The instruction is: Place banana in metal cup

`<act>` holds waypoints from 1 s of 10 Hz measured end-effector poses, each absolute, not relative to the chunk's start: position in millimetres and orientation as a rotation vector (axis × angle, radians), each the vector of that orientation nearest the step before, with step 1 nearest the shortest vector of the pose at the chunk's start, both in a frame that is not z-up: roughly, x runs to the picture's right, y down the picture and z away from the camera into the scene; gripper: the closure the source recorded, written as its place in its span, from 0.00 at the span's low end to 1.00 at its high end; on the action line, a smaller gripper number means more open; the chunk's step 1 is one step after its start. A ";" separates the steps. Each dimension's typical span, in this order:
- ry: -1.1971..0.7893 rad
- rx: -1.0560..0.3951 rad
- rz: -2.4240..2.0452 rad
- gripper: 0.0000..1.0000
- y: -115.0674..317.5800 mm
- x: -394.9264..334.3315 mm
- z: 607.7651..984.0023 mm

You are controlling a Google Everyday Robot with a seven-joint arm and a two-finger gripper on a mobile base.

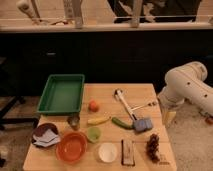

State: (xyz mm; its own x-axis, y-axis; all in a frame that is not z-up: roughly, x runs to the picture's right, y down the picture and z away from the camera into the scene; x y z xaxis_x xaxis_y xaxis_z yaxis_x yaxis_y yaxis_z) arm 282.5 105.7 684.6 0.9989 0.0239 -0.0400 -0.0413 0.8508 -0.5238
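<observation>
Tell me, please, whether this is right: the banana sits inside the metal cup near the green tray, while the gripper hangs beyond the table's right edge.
Not quite. The camera view shows the banana lying on the table beside the metal cup, not inside it. The cup is near the green tray, and the gripper hangs beyond the table's right edge.

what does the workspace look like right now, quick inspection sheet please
surface: wooden table, crowded
job's things: banana lies flat just right of the metal cup, not in it
clutter: green tray, orange, green vegetable, long-handled tool, green cup, orange bowl, white bowl
grippers: gripper hangs off the table's right edge under the white arm, far from the banana
cables: nothing seen
surroundings: dark cabinets behind
</observation>
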 end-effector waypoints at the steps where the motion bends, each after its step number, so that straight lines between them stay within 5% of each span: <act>1: 0.021 -0.526 0.006 0.20 107.6 276.8 682.9; 10: -0.176 -0.468 -0.138 0.20 122.5 217.5 682.8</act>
